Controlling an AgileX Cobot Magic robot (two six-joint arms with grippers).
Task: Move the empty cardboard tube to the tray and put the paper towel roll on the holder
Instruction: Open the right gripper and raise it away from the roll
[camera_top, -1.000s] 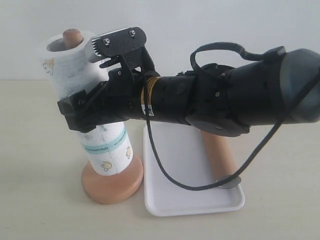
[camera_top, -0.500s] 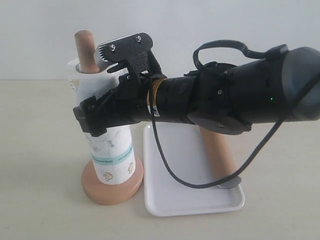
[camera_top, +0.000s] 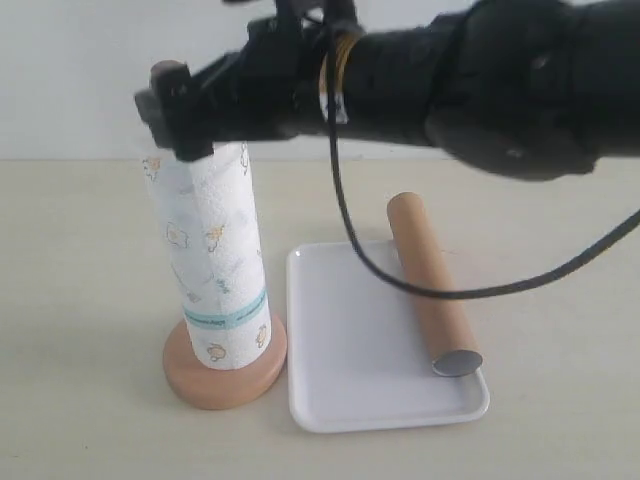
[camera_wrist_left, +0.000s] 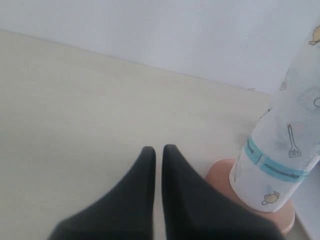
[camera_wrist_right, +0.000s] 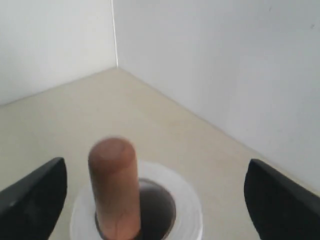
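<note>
**A:** Where does everything sit?

**B:** The tray (camera_top: 335, 405) lies flat, just beside the holder (camera_top: 225, 378). The roll (camera_top: 210, 250) stands upright on the holder, with the post through its core and its bottom on the disc. The tube (camera_top: 430, 290) lies along the tray's right side, its far end poking out past the rim.

**A:** How would they handle?

**B:** I'd judge the roll light and soft. It dents easily, so a wide, gentle hold around mid-body suits it. The holder looks solid and bottom-heavy, unlikely to tip. The tube seems light, smooth and hollow, stiff along its length but crushable. It is apt to roll, so it should be pinched across the middle.

**A:** And the grippers?

**B:** The right gripper (camera_wrist_right: 156, 197) hovers at the roll's top, jaws spread wide on either side, clamping nothing. The left gripper (camera_wrist_left: 156, 155) has its fingers pressed together, empty, well above the table.
</note>
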